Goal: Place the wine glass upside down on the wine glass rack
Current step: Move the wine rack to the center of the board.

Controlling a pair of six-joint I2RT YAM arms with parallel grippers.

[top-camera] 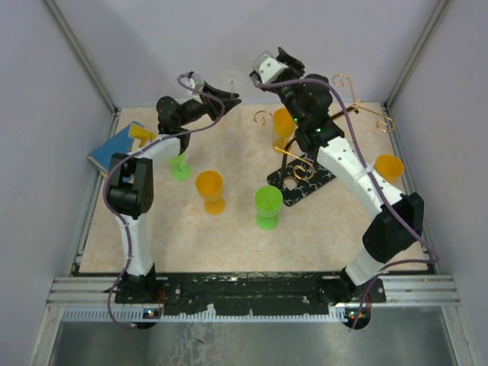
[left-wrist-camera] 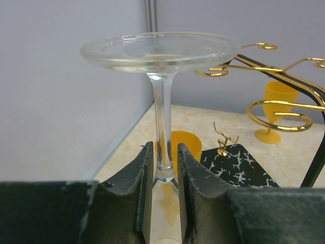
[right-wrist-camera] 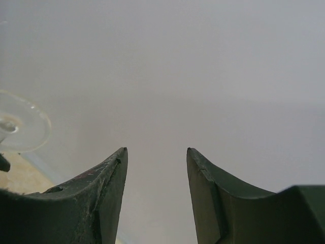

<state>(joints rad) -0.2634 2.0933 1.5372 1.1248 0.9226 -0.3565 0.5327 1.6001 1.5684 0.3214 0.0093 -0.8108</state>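
My left gripper [top-camera: 219, 97] is shut on the stem of a clear wine glass [top-camera: 230, 78] and holds it high near the back wall. In the left wrist view the glass [left-wrist-camera: 161, 101] is upside down, its round foot on top, its stem between my gripper [left-wrist-camera: 165, 162] fingers, its bowl hidden below. The wine glass rack [top-camera: 301, 183] stands right of centre; its gold scroll arms [left-wrist-camera: 279, 109] are just right of the glass foot, apart from it. My right gripper [top-camera: 280, 62] is raised above the rack, open and empty [right-wrist-camera: 156, 152], facing the wall. The glass foot [right-wrist-camera: 20, 127] shows at its left.
Orange plastic goblets stand at centre [top-camera: 210, 191], by the rack [top-camera: 284, 122] and at the right edge [top-camera: 389, 166]. Green goblets stand at centre [top-camera: 268, 206] and left [top-camera: 180, 166]. A blue box [top-camera: 118, 145] lies at the far left. Walls close in on three sides.
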